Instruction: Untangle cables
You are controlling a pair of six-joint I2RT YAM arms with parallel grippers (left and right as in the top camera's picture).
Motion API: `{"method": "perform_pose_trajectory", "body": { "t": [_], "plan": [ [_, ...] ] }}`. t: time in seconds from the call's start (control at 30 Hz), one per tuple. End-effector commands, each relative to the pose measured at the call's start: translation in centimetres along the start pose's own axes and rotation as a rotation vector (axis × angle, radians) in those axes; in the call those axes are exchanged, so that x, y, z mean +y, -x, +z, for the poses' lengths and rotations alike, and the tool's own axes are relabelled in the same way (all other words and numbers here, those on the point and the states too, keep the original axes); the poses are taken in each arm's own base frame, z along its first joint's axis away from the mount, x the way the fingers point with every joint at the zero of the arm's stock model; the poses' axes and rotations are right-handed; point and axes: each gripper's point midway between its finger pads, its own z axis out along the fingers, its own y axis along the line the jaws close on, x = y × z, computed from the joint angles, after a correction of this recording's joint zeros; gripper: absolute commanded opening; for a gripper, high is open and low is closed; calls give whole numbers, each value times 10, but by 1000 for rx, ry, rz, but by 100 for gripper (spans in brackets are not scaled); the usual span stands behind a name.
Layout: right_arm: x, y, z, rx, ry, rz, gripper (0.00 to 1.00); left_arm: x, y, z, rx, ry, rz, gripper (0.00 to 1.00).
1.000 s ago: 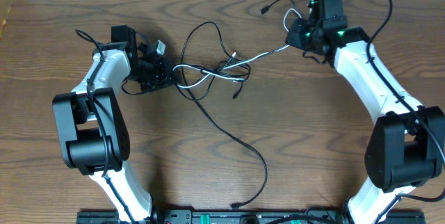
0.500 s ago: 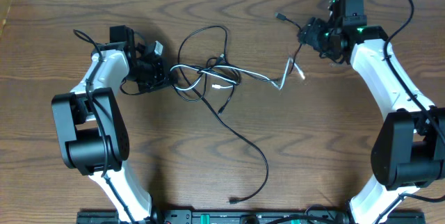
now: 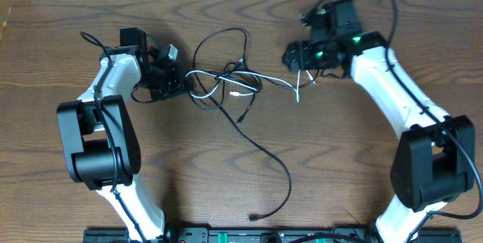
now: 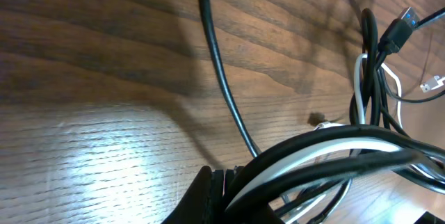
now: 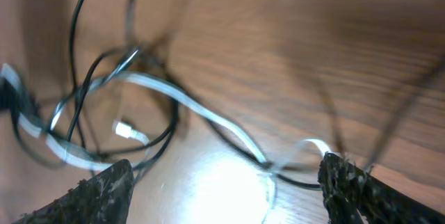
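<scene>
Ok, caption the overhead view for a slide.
Left gripper clamps the tangled cables; open right gripper hovers by their far end.

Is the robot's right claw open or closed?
Open. The right gripper shows both fingers wide apart, with the cables loose on the table beyond.

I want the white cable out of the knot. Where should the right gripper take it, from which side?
Probably the stretch of the white cable right of the tangle, from above with the open right gripper: there only one black cable crosses it; further left several do.
</scene>
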Motion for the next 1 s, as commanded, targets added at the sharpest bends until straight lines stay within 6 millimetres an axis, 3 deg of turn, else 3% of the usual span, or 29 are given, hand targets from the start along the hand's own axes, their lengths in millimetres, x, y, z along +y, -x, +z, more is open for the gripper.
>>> {"method": "perform_pose_trajectory", "body": {
  "t": [0.0, 0.17, 0.27, 0.47, 0.53, 0.67, 0.83, 0.97],
  "plan": [
    [32, -6, 4, 16, 52, -199, 83, -11, 5, -4, -16, 2, 34, 11],
    [55, -25, 27, 74, 81, -279, 88, -11, 4, -4, -15, 1, 35, 13],
    [65, -36, 45, 103, 97, -329, 90, -11, 4, -4, -15, 1, 35, 30],
    [80, -46, 66, 120, 118, -366, 92, -11, 4, -4, -15, 1, 35, 33],
    [88, -49, 69, 116, 130, -425, 95, -11, 4, -4, -15, 1, 35, 33],
    [97, -42, 69, 75, 145, -525, 93, -11, 4, -4, -15, 1, 35, 33],
    [107, -26, 56, 25, 159, -547, 93, -11, 4, -4, -14, 1, 35, 33],
    [107, -30, 54, 40, 158, -545, 95, -11, 4, -4, -15, 1, 34, 33]
  ]
}}
